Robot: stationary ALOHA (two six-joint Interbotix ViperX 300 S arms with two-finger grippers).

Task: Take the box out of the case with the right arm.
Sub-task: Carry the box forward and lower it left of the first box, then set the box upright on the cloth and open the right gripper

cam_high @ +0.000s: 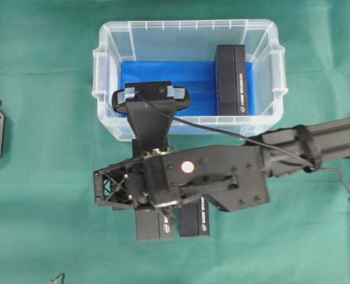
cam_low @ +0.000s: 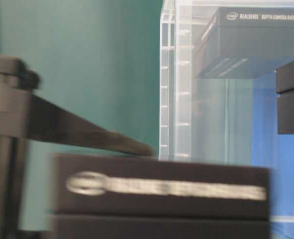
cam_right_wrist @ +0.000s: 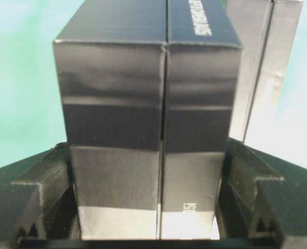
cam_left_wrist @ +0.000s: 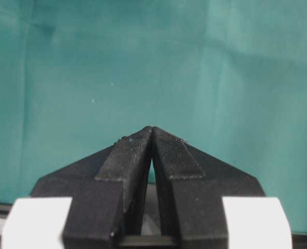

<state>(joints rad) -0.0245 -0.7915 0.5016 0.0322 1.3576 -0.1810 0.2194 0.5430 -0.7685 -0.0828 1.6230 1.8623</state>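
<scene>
black right gripper [cam_right_wrist: 145, 207] fingers [cam_right_wrist: 44, 192] clamped on either side of a black box [cam_right_wrist: 143, 119], pads flat against its two long faces. box matte black cardboard, tall and narrow, with a vertical seam down the near end, white lettering on the top face and a pale glare low on the end panel. held outside the case [cam_high: 186, 80], over green cloth [cam_high: 38, 148] just in front of the tub's near wall; lower end poking out from under the wrist in the overhead view. second black box [cam_high: 195, 220] lying just beside it on the cloth, also visible at the upper right of the right wrist view. third black box [cam_high: 231, 80] standing on edge inside the case against its right wall, printed with a white depth-camera label in the table-level view.

case a clear plastic rectangular tub with rim handles and a bright blue bottom lining, much wider than any box.

right arm [cam_high: 317, 145] reaching in from the right edge, all black, with a thin cable trailing over the case's near rim.

left gripper [cam_left_wrist: 152, 136] pressed tip to tip, nothing between the fingers, above bare green cloth.
</scene>
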